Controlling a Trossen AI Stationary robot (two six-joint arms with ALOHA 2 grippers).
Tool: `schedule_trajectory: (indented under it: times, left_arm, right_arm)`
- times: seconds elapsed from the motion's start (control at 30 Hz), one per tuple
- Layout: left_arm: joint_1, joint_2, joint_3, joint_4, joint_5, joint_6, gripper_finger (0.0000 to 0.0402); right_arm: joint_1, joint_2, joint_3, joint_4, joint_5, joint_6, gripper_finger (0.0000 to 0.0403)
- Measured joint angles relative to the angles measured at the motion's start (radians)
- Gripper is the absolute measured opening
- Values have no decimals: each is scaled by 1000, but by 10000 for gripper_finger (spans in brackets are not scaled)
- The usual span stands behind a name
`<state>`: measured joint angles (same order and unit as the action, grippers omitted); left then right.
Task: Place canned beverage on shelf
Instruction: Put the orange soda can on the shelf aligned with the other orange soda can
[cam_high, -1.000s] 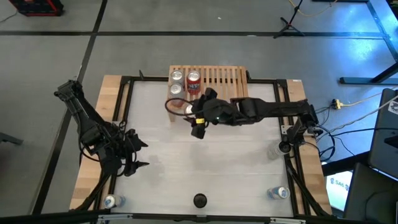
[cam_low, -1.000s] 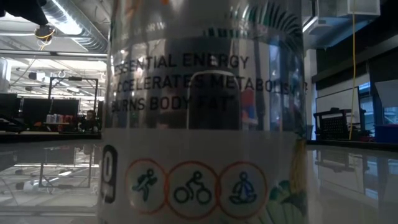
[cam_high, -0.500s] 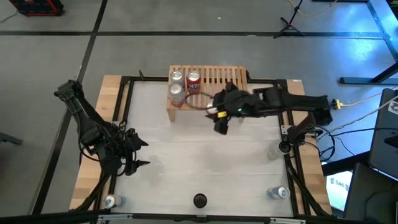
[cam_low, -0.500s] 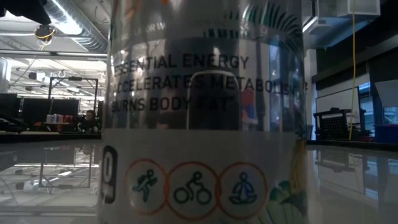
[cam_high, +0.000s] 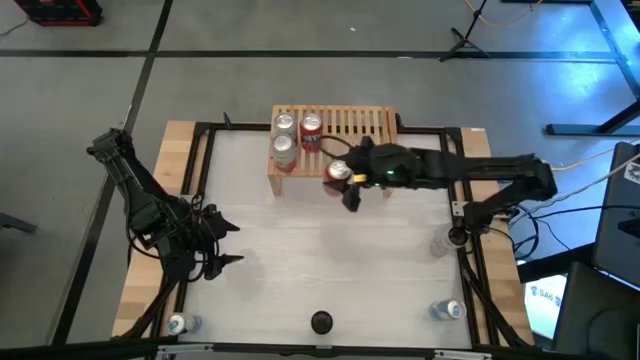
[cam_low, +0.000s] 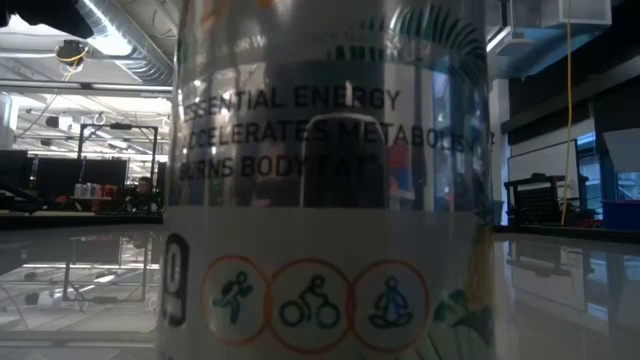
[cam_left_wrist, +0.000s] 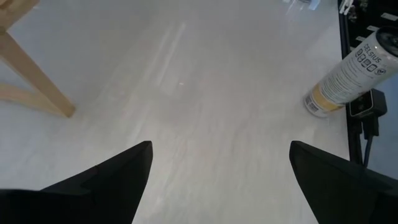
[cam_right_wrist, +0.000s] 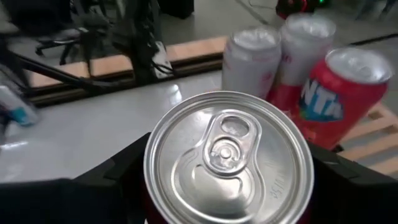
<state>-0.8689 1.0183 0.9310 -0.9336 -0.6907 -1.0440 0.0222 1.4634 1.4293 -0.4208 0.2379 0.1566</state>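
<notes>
Showing a silver pull-tab lid and red body, red can (cam_right_wrist: 229, 163) being gripped between the right gripper (cam_high: 345, 182) fingers, hanging just off the shelf (cam_high: 350, 125) front edge, near the worktop's far edge. Having swung rightward since a moment ago. Left gripper (cam_high: 222, 245) waiting open near the left edge.

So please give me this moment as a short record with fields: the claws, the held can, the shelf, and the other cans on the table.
right claw: shut on a red can, just in front of the shelf
left claw: open, empty, waiting over the table's left side
shelf: light wood, slatted top, at the table's far edge
cans on shelf: three, grouped at its left end, one red
other cans: one near each front corner, one by the right edge, one right before the low camera
</notes>
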Motion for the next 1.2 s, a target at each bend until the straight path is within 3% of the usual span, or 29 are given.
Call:
schedule_trajectory:
  times: [0.3,0.6,0.9,1.2]
  left_arm:
    - [0,0,0,4,0,-1,369]
    - [0,0,0,7,0,-2,369]
    - [0,0,0,7,0,-23,369]
    - [0,0,0,6,0,-22,369]
  right_arm:
    - [-104,122,-20,152,-72,-55,282]
    - [-176,193,-20,243,-74,-62,282]
    - [-181,226,-19,353,-29,-47,282]
    - [-181,237,-18,343,1,-58,288]
